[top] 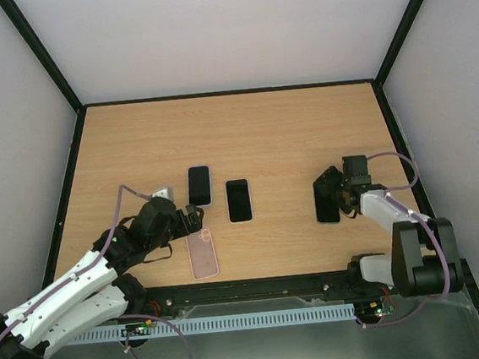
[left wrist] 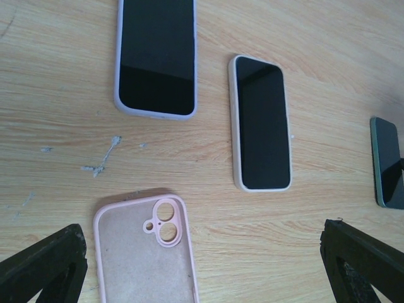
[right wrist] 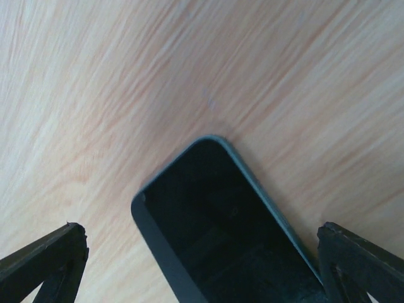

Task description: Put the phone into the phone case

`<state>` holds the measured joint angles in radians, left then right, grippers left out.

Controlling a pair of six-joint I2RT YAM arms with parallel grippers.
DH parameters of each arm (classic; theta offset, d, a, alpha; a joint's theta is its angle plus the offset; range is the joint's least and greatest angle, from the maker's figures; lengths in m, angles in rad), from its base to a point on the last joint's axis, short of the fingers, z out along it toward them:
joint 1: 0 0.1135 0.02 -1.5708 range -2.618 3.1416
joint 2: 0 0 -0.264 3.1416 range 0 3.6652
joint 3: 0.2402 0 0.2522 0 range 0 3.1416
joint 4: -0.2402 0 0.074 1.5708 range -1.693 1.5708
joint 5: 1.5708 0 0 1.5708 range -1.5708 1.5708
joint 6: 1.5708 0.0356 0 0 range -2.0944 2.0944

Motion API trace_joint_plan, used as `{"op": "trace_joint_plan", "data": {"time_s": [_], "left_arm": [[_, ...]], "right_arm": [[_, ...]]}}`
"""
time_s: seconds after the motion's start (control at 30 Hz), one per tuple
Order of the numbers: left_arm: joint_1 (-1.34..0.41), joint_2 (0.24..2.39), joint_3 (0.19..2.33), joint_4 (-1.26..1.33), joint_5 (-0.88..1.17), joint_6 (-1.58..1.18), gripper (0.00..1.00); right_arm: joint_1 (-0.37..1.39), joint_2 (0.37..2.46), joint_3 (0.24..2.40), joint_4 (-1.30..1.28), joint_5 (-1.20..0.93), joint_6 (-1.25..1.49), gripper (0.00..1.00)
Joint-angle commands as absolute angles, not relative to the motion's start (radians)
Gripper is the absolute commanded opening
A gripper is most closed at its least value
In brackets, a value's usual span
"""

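Note:
An empty pink phone case (top: 203, 255) lies open side up near the table's front edge; in the left wrist view (left wrist: 142, 255) its camera cut-out points away from me. My left gripper (top: 194, 220) hovers well above the case's far end, jaws wide open and empty (left wrist: 205, 271). A dark phone with a greenish rim (top: 326, 201) lies at the right. My right gripper (top: 334, 196) is open around its far end (right wrist: 205, 265), and the phone (right wrist: 221, 233) sits between the fingers, close to the right finger (right wrist: 366, 265).
A phone in a lavender case (top: 199, 185) (left wrist: 156, 57) and a phone in a cream case (top: 239, 201) (left wrist: 261, 123) lie screen up mid-table, beyond the pink case. Black frame rails and white walls border the wooden table (top: 261, 135).

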<state>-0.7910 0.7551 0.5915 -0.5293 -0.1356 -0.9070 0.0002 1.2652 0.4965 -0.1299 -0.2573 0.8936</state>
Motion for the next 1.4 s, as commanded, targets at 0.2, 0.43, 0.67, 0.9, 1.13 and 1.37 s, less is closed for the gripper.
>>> {"op": "trace_joint_plan", "data": {"time_s": [0.2,0.43,0.67,0.9,1.13,1.37], "left_arm": [[-0.759,0.788,0.523,-0.477,-0.116,-0.951,1.00],[-0.753,0.767,0.513,-0.480,-0.114,-0.956,1.00],[-0.746,0.762,0.500,-0.474,-0.107,-0.967,1.00],[-0.743,0.760,0.500,-0.471,-0.103,-0.968,1.00],[-0.739,0.750,0.495,-0.474,-0.102,-0.965,1.00],[-0.733,0.766,0.458,-0.470,-0.090,-0.976,1.00]], "right_arm": [[0.189,1.158,0.361,-0.213,-0.332,1.063,0.96],[0.284,1.162,0.307,-0.074,-0.358,1.142,0.95],[0.497,1.203,0.311,0.035,-0.301,1.272,0.94],[0.671,1.327,0.371,0.226,-0.305,1.352,0.94],[0.682,1.358,0.511,0.044,-0.269,1.069,0.94],[0.670,1.465,0.742,-0.126,-0.196,0.844,0.95]]}}
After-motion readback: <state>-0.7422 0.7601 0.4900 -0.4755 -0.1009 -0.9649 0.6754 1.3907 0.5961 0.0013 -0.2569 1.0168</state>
